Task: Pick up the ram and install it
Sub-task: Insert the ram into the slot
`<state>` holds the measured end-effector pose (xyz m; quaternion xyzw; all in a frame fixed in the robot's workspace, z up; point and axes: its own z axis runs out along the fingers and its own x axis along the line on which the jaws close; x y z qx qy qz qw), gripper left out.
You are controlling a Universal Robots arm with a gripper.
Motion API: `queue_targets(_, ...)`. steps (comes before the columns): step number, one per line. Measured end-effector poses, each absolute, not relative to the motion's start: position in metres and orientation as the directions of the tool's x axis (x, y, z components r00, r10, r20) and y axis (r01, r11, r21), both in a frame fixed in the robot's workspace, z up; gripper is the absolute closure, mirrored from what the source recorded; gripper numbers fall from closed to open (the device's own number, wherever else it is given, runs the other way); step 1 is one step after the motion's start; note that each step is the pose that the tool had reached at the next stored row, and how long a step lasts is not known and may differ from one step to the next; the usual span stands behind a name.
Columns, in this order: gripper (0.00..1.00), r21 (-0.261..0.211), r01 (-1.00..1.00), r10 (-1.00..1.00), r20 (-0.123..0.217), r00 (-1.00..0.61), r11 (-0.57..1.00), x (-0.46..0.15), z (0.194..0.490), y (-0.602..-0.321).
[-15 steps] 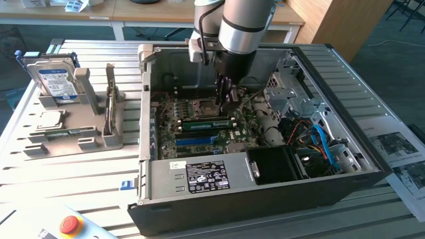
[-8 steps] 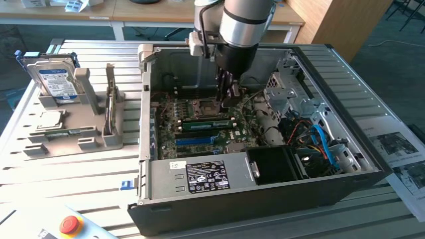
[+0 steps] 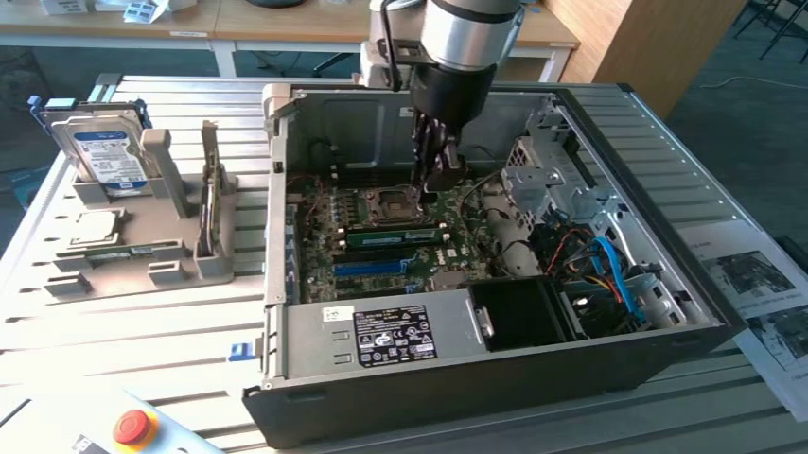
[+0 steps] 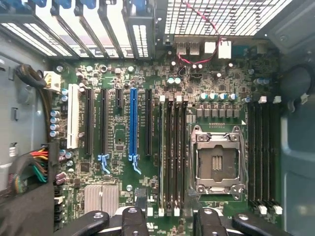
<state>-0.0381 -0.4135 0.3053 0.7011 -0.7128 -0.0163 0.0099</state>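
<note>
**Jaws.** You have the black two-finger gripper (image 3: 438, 182) low inside the open black desktop computer case (image 3: 531, 378). The jaws are part open and pinch nothing. In the wrist view the dark fingertips (image 4: 134, 222) stand either side of the bank of black memory slots (image 4: 173, 152). That bank lies beside the bare metal-framed processor socket (image 4: 216, 160).

**Ram.** The long thin green circuit-board stick with dark chips (image 3: 392, 232) stands on edge on the green motherboard (image 4: 115, 135). It is close beneath the jaws but apart from them, between the socket and the long blue expansion slot (image 4: 133, 125). In the wrist view, a thin pale line in the memory slot nearest the blue one is probably its top edge.

**Writing.**
- The black label (image 3: 394, 336) on the grey power supply (image 3: 303, 340) carries white text and marks too small to read.
- The blue-and-white label on the silver hard drive (image 3: 108, 151) is no clearer. The drive stands upright in the grey holder (image 3: 165, 274) on the slatted aluminium bench (image 3: 151, 331).

**Cut off.**
- Printed paper sheets (image 3: 758, 284) run off the exterior view's right edge.
- A red push button (image 3: 132, 426) sits at the lower edge.
</note>
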Motion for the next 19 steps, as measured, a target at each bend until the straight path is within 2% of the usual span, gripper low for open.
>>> queue_targets(19,0.57,0.037,-0.999,-1.0,-0.009,-0.017,0.016,-0.038,0.342,-0.413)
